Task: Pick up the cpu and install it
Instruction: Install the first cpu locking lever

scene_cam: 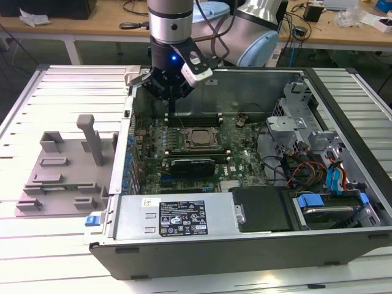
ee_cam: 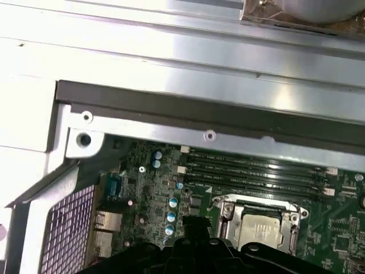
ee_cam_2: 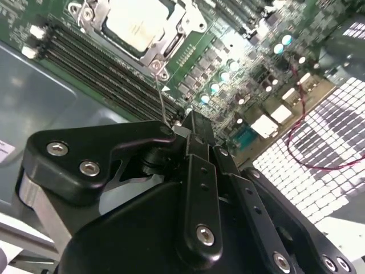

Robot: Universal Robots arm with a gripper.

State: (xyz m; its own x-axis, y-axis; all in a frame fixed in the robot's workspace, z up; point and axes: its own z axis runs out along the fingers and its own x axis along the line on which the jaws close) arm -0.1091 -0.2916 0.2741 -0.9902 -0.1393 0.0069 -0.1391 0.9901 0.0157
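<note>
The cpu (scene_cam: 197, 137) lies flat in the motherboard socket inside the open computer case (scene_cam: 343, 110), its silver top showing inside the metal frame. Both wrist views show it as well: cpu (ee_cam_2: 137, 23), cpu (ee_cam: 261, 227). My gripper (scene_cam: 172, 103) hangs over the board's far side, just behind the socket and the memory slots (scene_cam: 184, 119). In the second wrist view the gripper (ee_cam_2: 185, 123) has its fingers together, and the thin wire socket lever (ee_cam_2: 161, 94) runs from the socket corner up to the fingertips. The gripper's dark tip (ee_cam: 191, 225) sits beside the socket.
A grey plastic holder tray (scene_cam: 61, 165) lies on the slatted table at the exterior view's left. Inside the case are a black expansion card (scene_cam: 193, 164), the power supply (scene_cam: 184, 214), a drive cage (scene_cam: 300, 122) and loose cables (scene_cam: 306, 168). The case walls ring the board.
</note>
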